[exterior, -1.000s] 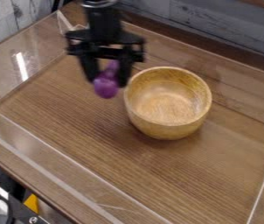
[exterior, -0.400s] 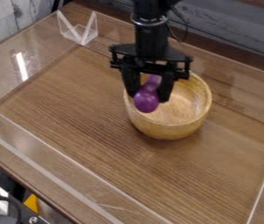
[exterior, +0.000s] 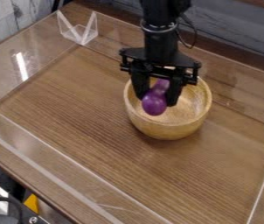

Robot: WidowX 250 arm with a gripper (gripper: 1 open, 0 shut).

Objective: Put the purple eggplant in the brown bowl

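Observation:
The brown bowl (exterior: 200, 112), round light wood with a thick rim, stands on the wooden table right of centre. My gripper (exterior: 156, 94) points straight down over the bowl's left half. Its black fingers (exterior: 137, 87) are shut on the purple eggplant (exterior: 156, 103), which hangs glossy and upright between them. The eggplant's lower end sits inside the bowl's rim, and I cannot tell whether it touches the bowl's floor. The eggplant's top is hidden by the gripper.
The dark wooden table (exterior: 76, 122) is fenced by clear plastic walls (exterior: 52, 166) on the near and left sides. A small clear plastic stand (exterior: 76, 28) sits at the back left. A grey wall runs behind the table.
My gripper carried the eggplant to the right, from beside the bowl's left rim to over the bowl, and sank a little. The bowl has not moved.

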